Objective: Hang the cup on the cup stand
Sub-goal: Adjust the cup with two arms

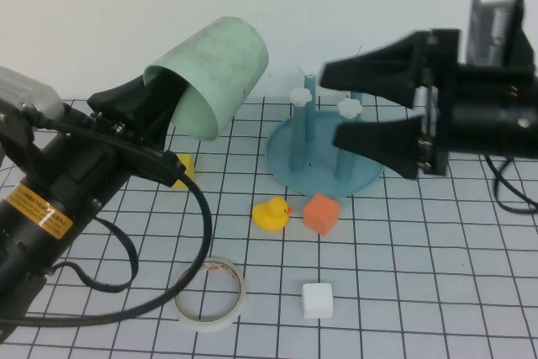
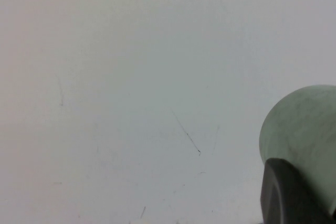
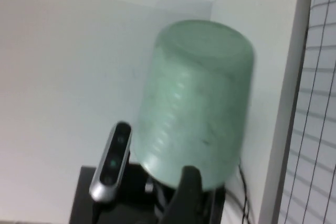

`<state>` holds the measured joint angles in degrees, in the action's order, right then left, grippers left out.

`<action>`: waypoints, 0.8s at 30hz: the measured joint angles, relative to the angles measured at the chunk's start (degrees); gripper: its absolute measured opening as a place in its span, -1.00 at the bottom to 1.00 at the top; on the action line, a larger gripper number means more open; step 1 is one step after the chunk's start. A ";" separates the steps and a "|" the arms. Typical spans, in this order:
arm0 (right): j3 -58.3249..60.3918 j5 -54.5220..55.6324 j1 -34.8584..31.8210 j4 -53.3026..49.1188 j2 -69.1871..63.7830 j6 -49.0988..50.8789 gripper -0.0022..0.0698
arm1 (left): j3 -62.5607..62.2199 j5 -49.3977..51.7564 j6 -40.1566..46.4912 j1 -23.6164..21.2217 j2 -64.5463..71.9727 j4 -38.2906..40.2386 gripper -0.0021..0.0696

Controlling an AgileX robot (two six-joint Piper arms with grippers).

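Up above the gridded tabletop (image 1: 420, 292), left pincer (image 1: 160, 94) pinching the pale mint-green plastic tumbler cup (image 1: 214, 73), tilted. Right pincer (image 1: 370, 107) is spread wide, hovering over the round blue four-peg cup stand (image 1: 324, 161).

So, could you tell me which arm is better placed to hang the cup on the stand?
Right. The left pincer holds the cup aloft, left of the cup stand; the right pincer hangs open and empty over it.
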<state>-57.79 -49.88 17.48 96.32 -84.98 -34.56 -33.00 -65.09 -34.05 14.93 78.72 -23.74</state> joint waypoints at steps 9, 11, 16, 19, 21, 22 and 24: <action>-7.08 20.60 9.06 0.73 0.00 0.00 0.90 | 0.00 0.00 3.92 0.00 0.00 -0.80 -0.93; -7.76 22.37 9.79 1.12 0.00 0.00 0.90 | -0.08 0.00 3.92 0.00 0.00 -1.18 -0.93; -8.14 22.09 9.99 1.32 -0.43 0.00 0.90 | -0.08 0.00 4.05 0.00 0.00 -1.29 -0.93; -8.14 20.47 10.11 1.36 -1.98 0.91 0.90 | -0.08 0.00 4.05 0.00 0.00 -1.37 -0.93; -8.14 19.44 10.39 1.36 -3.50 2.26 0.90 | -0.08 0.00 4.05 0.00 0.00 -1.37 -0.93; -8.14 19.00 10.49 1.36 -4.13 3.11 0.90 | -0.08 0.00 4.05 0.00 0.00 -1.37 -0.93; -8.41 17.74 10.76 1.36 -5.79 5.67 0.90 | -0.08 0.00 4.18 0.00 0.00 -1.49 -0.93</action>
<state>-66.20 -32.14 28.24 97.68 -90.77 -28.89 -33.08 -65.09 -29.87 14.93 78.72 -25.23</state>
